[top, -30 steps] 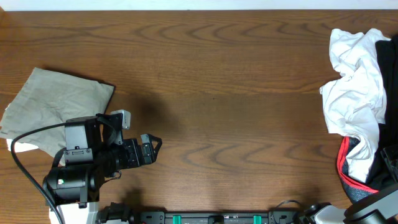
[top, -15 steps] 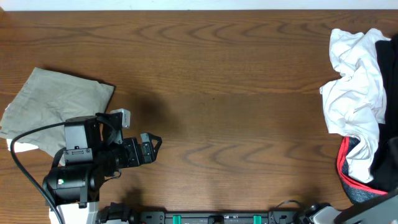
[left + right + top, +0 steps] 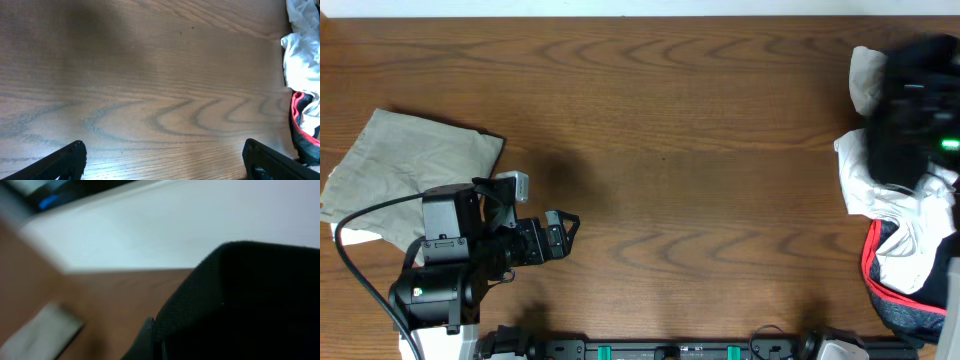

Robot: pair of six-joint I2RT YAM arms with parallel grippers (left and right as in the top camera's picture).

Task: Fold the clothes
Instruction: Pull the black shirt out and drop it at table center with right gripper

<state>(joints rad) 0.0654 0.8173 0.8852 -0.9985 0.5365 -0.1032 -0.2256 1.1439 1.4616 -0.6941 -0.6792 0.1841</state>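
Observation:
A pile of clothes lies at the table's right edge: a crumpled white garment (image 3: 892, 205) and a red-edged grey one (image 3: 900, 300). They also show in the left wrist view (image 3: 300, 60). My right gripper (image 3: 912, 115) is a dark blur above the pile. In the right wrist view black shirt fabric (image 3: 250, 305) fills the lower right of the frame and is pressed against one finger (image 3: 147, 337), so the gripper appears shut on it. A folded khaki garment (image 3: 410, 160) lies at the left. My left gripper (image 3: 560, 232) hangs open and empty over bare wood (image 3: 165, 167).
The left arm's base (image 3: 435, 285) stands at the front left, partly over the khaki garment's corner. A white wall runs along the table's far edge (image 3: 200, 225). Wood tabletop (image 3: 690, 170) lies between the two arms.
My right arm has swung from the front right corner up over the clothes pile and now holds up the black garment at the right edge. The left arm has not moved.

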